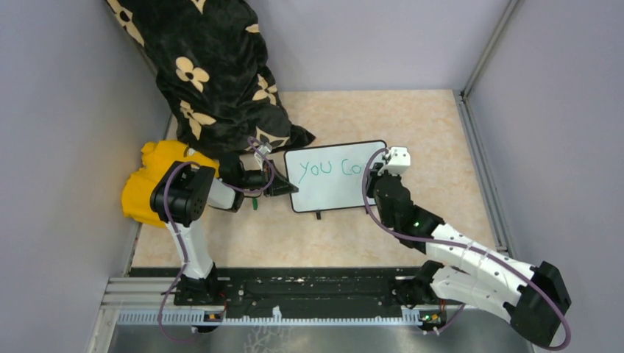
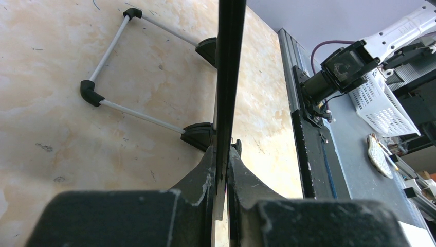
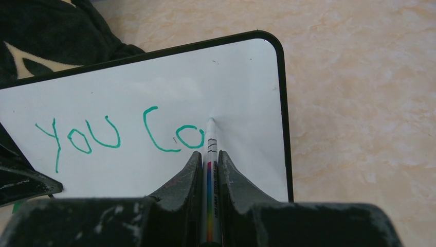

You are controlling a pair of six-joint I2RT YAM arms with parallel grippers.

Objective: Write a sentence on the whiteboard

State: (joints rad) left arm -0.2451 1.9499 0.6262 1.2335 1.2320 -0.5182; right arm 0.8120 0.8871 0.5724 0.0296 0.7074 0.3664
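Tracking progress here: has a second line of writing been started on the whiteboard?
No: the whiteboard bears one line of green lettering only, with the marker tip at its end.

A glossy white whiteboard (image 3: 154, 77), framed in thin black, is shown bearing the sentence (image 3: 146, 126) in green strokes, reading "YOU Co". The marker (image 3: 210, 149) is seen with a white barrel and a rainbow stripe. The right gripper (image 3: 208, 157) is finished in scuffed black. The table (image 3: 360, 103) is marbled in beige and cream. A black cloth (image 1: 213, 66) is patterned with cream flowers; a yellow object (image 1: 140, 187) is pictured too.
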